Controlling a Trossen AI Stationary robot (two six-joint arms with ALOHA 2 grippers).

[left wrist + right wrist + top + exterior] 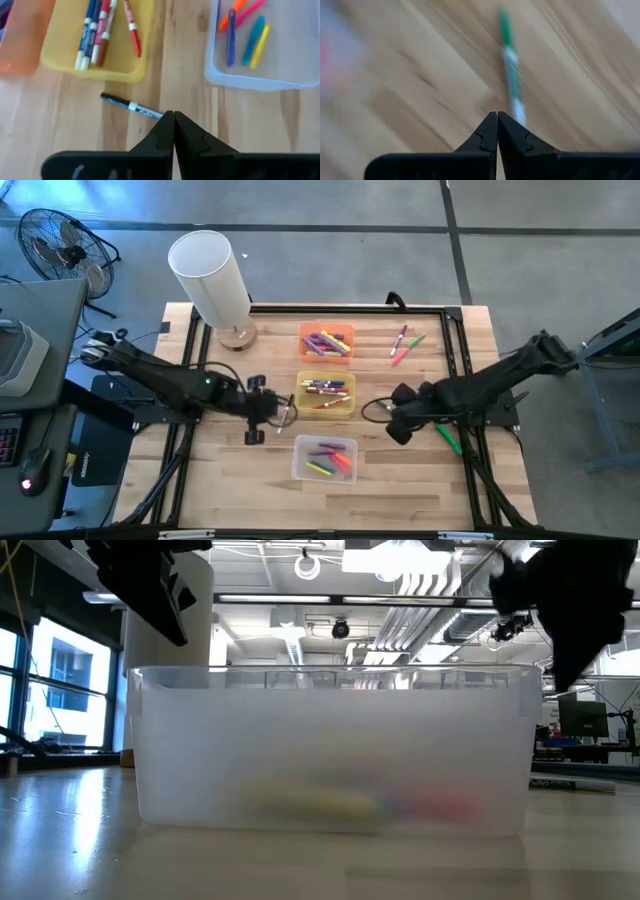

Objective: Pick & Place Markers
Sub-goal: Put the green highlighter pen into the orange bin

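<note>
blurred green marker (pixel 511 75), clear bin (pixel 330 750) contents smeared

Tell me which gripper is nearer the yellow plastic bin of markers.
Left. The left gripper sits just beside the yellow plastic bin, over a loose marker; the right gripper lies farther off.

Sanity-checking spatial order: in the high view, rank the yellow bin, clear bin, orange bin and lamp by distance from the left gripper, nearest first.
From the left gripper:
1. Yellow bin, right beside the fingertips, mid-table.
2. Clear bin, near edge of the table.
3. Orange bin, beyond the yellow bin.
4. Lamp, far-left corner.
</note>
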